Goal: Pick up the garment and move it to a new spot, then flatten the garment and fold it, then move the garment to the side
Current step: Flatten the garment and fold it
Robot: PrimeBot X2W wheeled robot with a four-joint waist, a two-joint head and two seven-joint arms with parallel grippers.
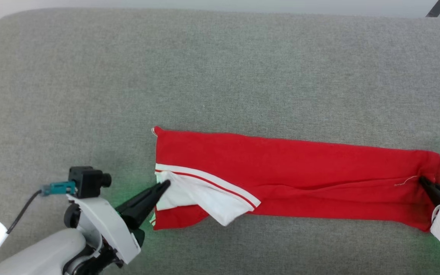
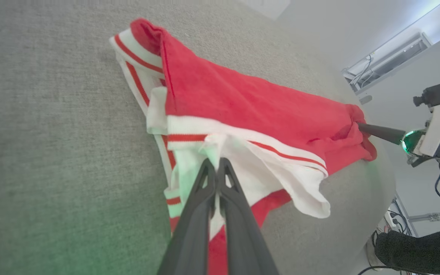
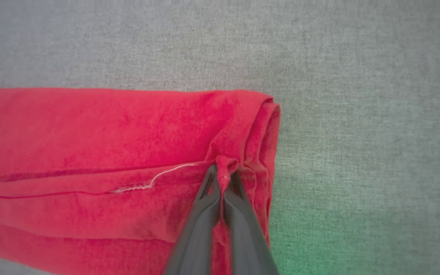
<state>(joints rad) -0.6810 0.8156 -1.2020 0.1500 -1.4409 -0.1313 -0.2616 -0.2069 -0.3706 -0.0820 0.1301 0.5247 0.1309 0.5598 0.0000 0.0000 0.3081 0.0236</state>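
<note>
Garment (image 1: 300,179) lies as a long lengthwise-folded strip near our edge of the grey worktop (image 1: 220,76). Left fingers (image 1: 147,196) pinch the white sleeve end, right fingers (image 1: 432,189) pinch the hem end. We judge: flattening and first fold done; cross-fold and move aside left.

Bright, even light leaves the grey worktop (image 1: 220,68) hardly a shadow, only a green glow pooled by the left claw (image 1: 165,185) and the right claw (image 1: 421,180) (strongest low in the left wrist view). The right wrist view is fairly sharp, the garment's seam clear, while the left wrist view bows the worktop's far edge.
</note>
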